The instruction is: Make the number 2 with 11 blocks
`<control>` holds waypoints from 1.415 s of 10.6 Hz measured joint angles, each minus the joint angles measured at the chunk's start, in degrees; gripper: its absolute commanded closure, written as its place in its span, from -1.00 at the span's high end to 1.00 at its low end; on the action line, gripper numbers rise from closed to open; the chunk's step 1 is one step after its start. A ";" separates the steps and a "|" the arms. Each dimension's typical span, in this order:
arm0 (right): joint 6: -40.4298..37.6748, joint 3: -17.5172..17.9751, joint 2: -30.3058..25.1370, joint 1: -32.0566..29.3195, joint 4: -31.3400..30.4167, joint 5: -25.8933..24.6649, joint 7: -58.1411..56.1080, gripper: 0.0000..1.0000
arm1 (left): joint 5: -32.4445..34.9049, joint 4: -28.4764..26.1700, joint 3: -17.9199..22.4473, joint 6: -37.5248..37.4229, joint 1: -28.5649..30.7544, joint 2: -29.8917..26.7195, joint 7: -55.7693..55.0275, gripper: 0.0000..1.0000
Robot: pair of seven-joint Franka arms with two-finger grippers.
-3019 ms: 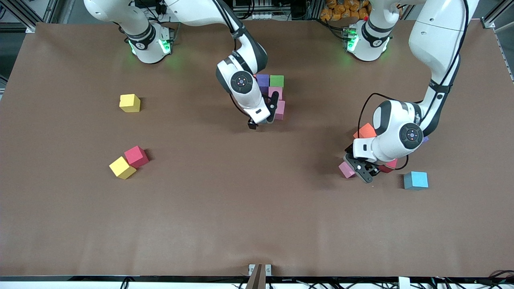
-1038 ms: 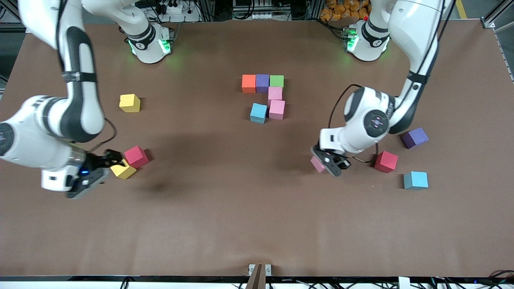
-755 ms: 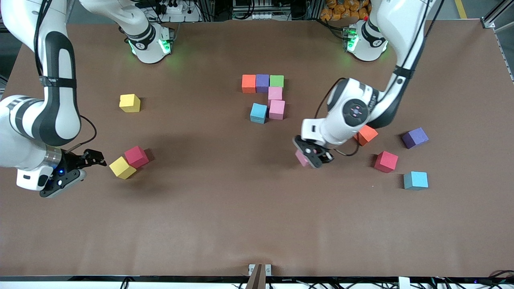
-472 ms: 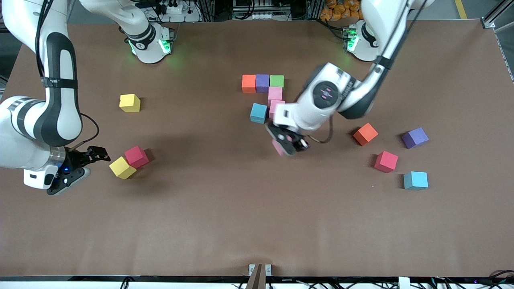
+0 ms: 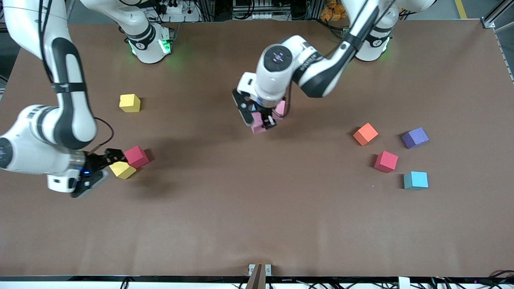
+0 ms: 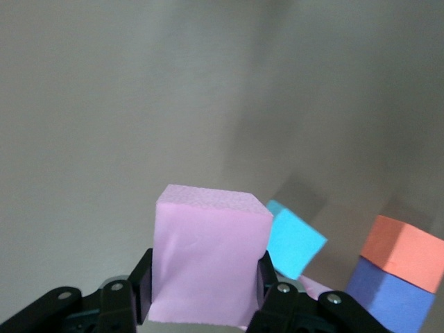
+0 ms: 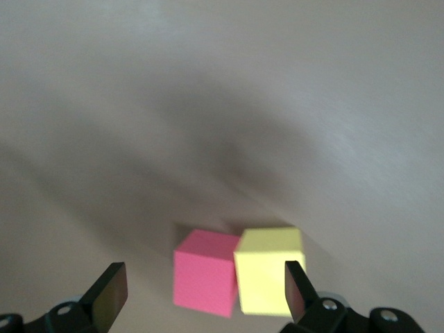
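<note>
Pink cube (image 5: 258, 125) of matte foam is clamped between the fingers of the left gripper (image 5: 257, 117); it is held above the table (image 5: 241, 208), over the spot just beside the partly built number 2 (image 5: 277, 107); grainy top face and smooth flat sides are seen in the left wrist view (image 6: 208, 263); fingers (image 6: 139, 284) are pressed on two facing sides.

Number 2 is mostly hidden under the left wrist in the front view; a pink cube edge is seen there; in the wrist view a light blue cube (image 6: 295, 239), an orange cube (image 6: 402, 251) and a purple cube (image 6: 392, 300) are seen, sharp-edged and square; orange and purple appear to be touching, though the angle is poor.

Right gripper (image 5: 105, 159) is raised at the right arm's end of the table, jaws spread wide and nothing held; a yellow cube (image 5: 122, 170) sits below the fingers, touching a red cube (image 5: 136, 156); same pair in the right wrist view (image 7: 269, 269), (image 7: 205, 272).

Loose cubes: another yellow (image 5: 129, 102) farther from the front camera; at the left arm's end, orange (image 5: 365, 134), purple (image 5: 415, 137), red (image 5: 386, 161), light blue (image 5: 415, 180), all apart from each other.
</note>
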 measured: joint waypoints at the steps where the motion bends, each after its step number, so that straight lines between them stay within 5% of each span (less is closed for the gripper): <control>1: 0.53 2.17 0.00 -0.19 0.01 -0.74 0.10 1.00 | 0.00 -0.01 -0.98 -0.02 -0.81 0.53 0.00 0.14; 7: 1.58 2.93 -0.72 -3.46 1.58 -1.30 0.52 1.00 | 0.91 5.51 -2.19 0.22 -6.49 8.22 0.15 0.17; 15: -1.74 3.02 -1.93 -3.56 1.98 -1.52 15.87 1.00 | 6.01 7.16 -2.05 5.34 -8.14 14.19 0.17 0.17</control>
